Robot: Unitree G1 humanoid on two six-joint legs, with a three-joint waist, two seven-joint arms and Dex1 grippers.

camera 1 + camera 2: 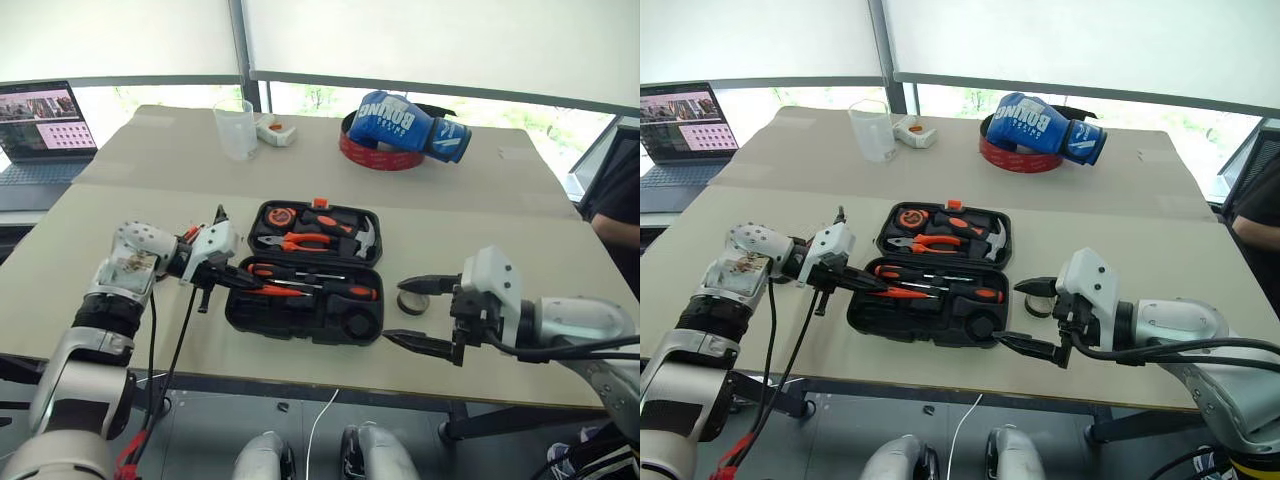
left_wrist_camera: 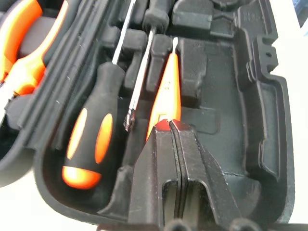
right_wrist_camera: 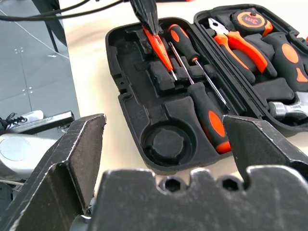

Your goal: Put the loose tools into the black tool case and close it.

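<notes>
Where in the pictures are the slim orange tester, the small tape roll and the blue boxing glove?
slim orange tester (image 2: 166, 94): left wrist view, middle of its orange body.
small tape roll (image 1: 412, 303): left eye view, its dark outer rim on the table.
blue boxing glove (image 1: 393, 121): left eye view, the padded fist part.

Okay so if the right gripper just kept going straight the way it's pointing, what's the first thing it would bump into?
Probably the black tool case. The right gripper, jaws wide open, points at its near half, around the empty round slot and a screwdriver handle. The small dark tape roll lies close by on the table; depth is unclear.

Left tool clamped shut, right tool wide apart.
</notes>
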